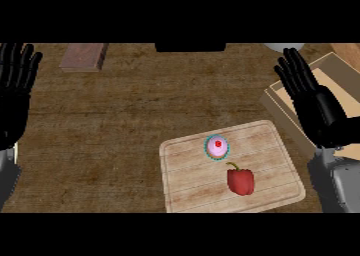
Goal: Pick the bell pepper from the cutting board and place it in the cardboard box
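red bell pepper [240, 181] is waiting on the cutting board [275, 145].
it is lying below and left of the right hand [316, 102], stem pointing up and away; that flat, open hand is nearer than the left hand [12, 82], also open, and is hovering beside the cardboard box [338, 75].

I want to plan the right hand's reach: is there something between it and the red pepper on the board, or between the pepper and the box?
Nothing visible blocks either path. The right hand is open, above and right of the pepper. The cupcake sits on the board beyond the pepper, slightly left, off both paths. The box lies to the right, partly behind the hand.
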